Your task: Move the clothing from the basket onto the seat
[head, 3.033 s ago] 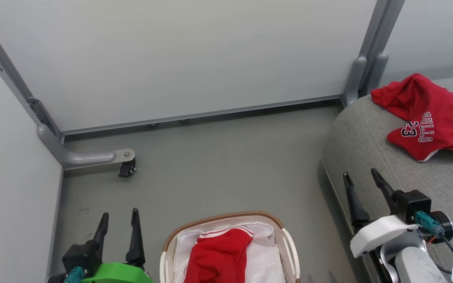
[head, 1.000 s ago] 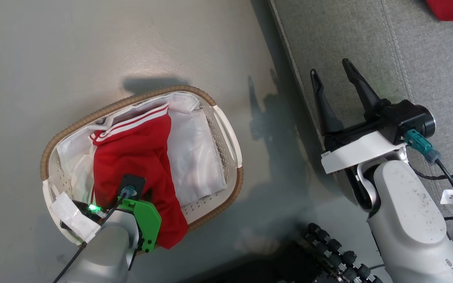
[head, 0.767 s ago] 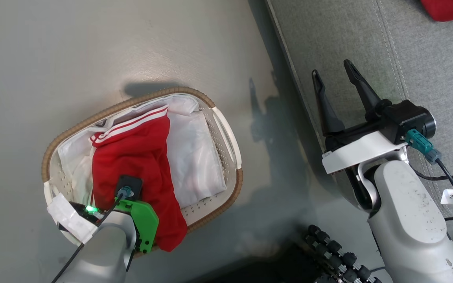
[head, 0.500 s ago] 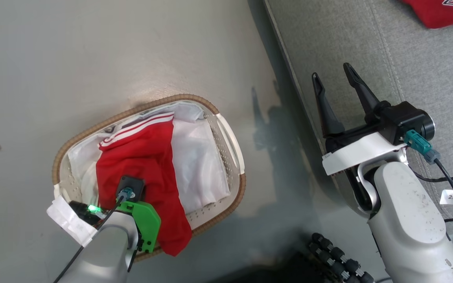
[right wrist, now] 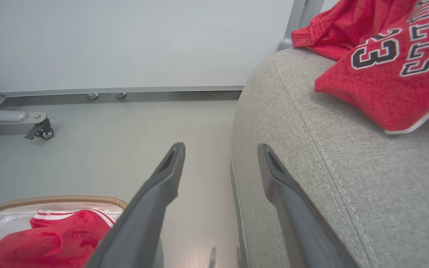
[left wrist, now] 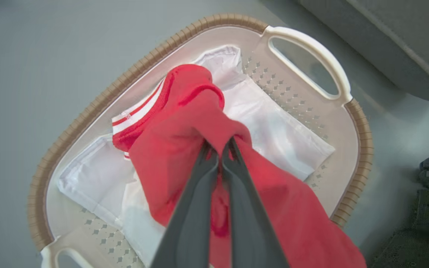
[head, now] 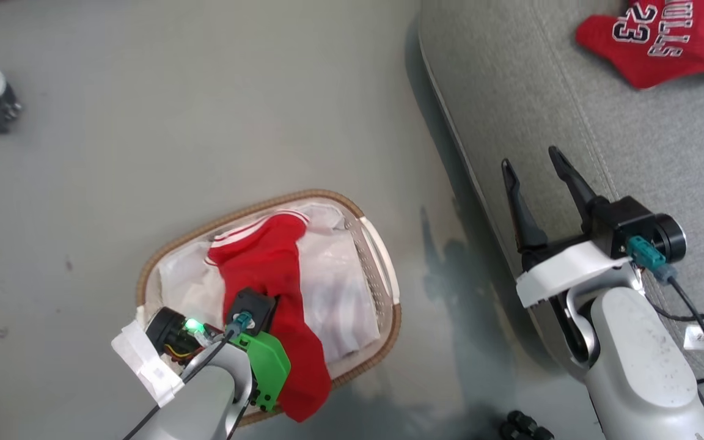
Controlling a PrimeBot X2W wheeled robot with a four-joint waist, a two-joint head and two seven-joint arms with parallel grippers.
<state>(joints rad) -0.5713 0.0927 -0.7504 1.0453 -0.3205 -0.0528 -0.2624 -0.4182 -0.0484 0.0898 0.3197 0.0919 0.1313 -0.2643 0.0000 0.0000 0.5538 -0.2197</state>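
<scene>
Left claw (left wrist: 219, 143) tight on red garment (left wrist: 169, 156), basket (left wrist: 364, 149) on grey floor (left wrist: 32, 56); right claw (head: 530, 157) apart.

The basket (head: 382, 269) sits on the floor (head: 175, 122), left of the seat (head: 602, 140); in it the striped-edged garment (head: 272, 256) lies over the liner (head: 340, 293), pinched by the left hand (left wrist: 218, 143); the jersey (head: 663, 55) lies on the seat, beyond the right hand (head: 530, 157).
</scene>
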